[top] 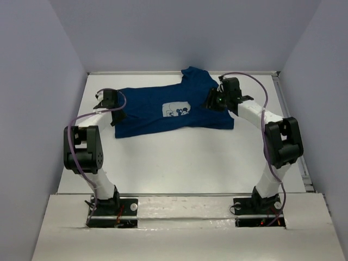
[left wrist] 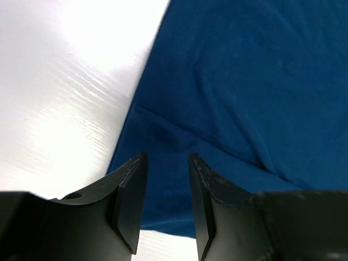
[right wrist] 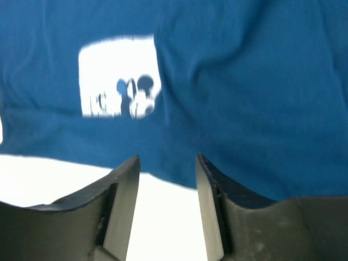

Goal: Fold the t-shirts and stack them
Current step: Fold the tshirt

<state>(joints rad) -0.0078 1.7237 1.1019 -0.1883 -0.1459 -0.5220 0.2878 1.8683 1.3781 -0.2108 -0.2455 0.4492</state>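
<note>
A dark navy-blue t-shirt (top: 157, 111) lies spread on the white table (top: 179, 157), its pale square cartoon print (top: 176, 110) facing up. My left gripper (top: 109, 102) hovers at the shirt's left edge. In the left wrist view it (left wrist: 167, 157) stands open, and blue cloth (left wrist: 244, 92) shows through the gap with nothing pinched. My right gripper (top: 212, 100) sits over the shirt's right part, close to the sleeve. In the right wrist view it (right wrist: 167, 159) is open over the shirt's (right wrist: 244, 98) near edge, with bare table between its fingers and the print (right wrist: 119, 76) ahead to the left.
Pale walls close in the table at the back and on both sides. The raised back rim (top: 179, 71) runs just behind the shirt's upper sleeve (top: 194, 75). Both arm bases (top: 111, 209) stand at the near edge.
</note>
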